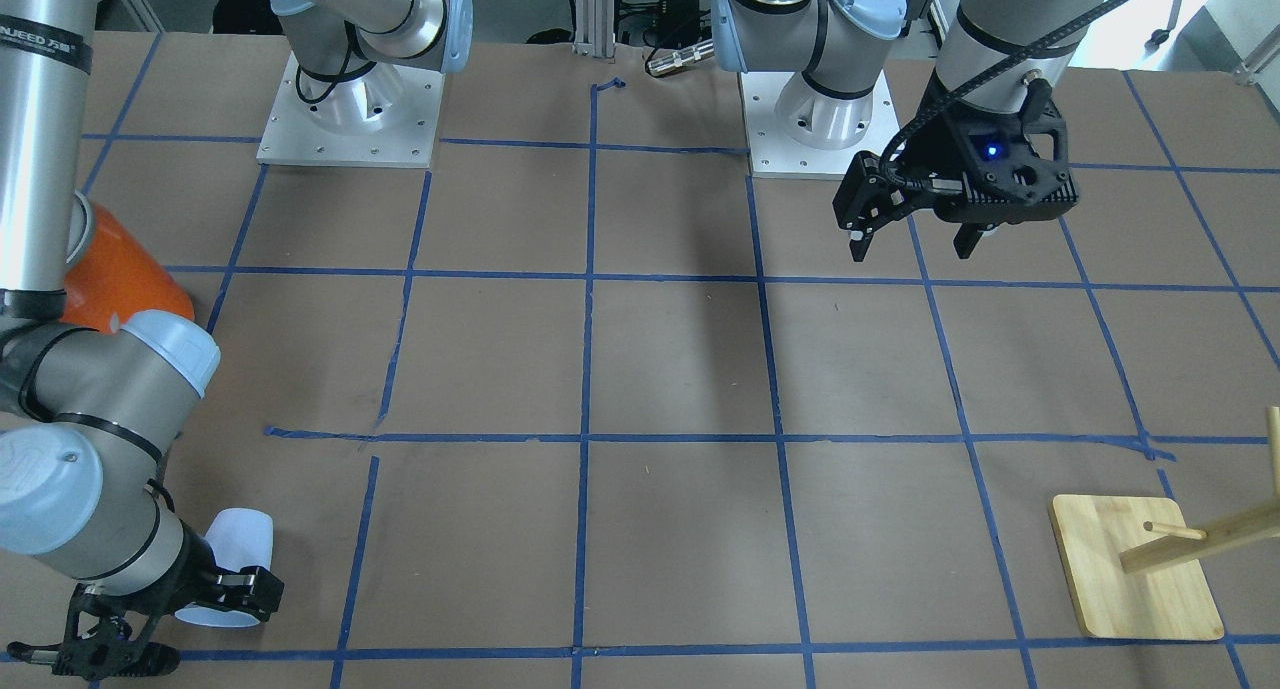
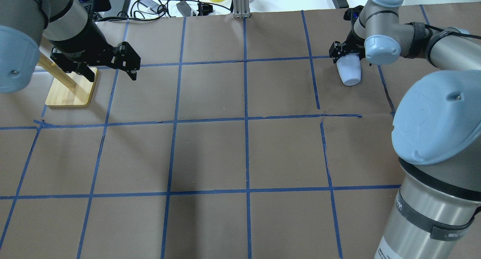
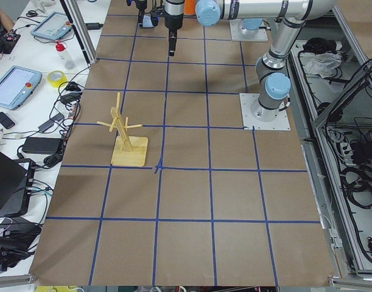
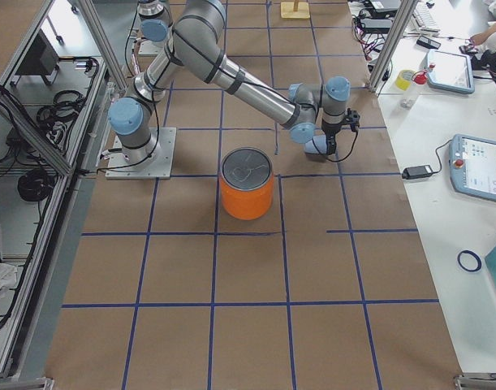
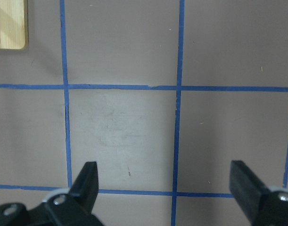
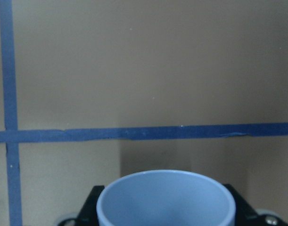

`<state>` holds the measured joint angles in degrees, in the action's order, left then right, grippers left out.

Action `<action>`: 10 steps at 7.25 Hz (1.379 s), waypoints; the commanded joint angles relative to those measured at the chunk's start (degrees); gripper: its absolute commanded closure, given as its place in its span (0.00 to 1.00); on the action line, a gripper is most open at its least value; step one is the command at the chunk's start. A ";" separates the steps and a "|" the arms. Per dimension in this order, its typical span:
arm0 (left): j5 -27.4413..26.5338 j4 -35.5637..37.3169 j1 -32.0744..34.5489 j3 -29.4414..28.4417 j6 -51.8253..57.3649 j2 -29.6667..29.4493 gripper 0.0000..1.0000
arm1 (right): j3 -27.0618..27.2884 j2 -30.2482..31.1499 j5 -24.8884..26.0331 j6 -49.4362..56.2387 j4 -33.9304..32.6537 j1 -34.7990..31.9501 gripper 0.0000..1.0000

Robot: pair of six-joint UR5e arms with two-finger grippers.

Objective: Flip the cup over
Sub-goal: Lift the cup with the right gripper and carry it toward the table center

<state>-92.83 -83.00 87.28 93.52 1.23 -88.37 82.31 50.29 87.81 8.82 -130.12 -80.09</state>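
Loads of open room across the middle of the table (image 2: 210,153). Only two things are in the way: the orange can (image 4: 247,185) on the robot's right side and the wooden peg stand (image 3: 126,137) near the left gripper (image 2: 112,78).

So the table (image 2: 210,153) is covered in brown paper with a blue tape grid (image 2: 246,101) stuck across it. Sitting right on it: a wooden peg stand (image 1: 1135,569) on its square base, a big orange can (image 4: 247,191) standing upright, and the silver mounting plates (image 1: 410,139). Can't tell if the cup (image 2: 348,73) actually touches the paper.
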 commanded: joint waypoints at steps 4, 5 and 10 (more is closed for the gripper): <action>-0.07 0.03 -1.31 -0.87 0.00 -0.40 0.00 | 0.13 7.89 -1.76 6.44 -0.66 -10.49 0.94; -0.07 -0.06 -3.75 -1.31 0.09 -0.23 0.00 | -0.04 8.07 -2.55 7.52 -1.10 -14.96 0.94; -0.24 -0.23 -7.21 -1.67 5.71 0.21 0.00 | 1.01 5.27 -2.64 28.96 -5.50 -30.54 0.96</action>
<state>-93.05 -83.08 80.35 91.64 6.43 -88.35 83.14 57.07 85.17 28.12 -134.92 -107.39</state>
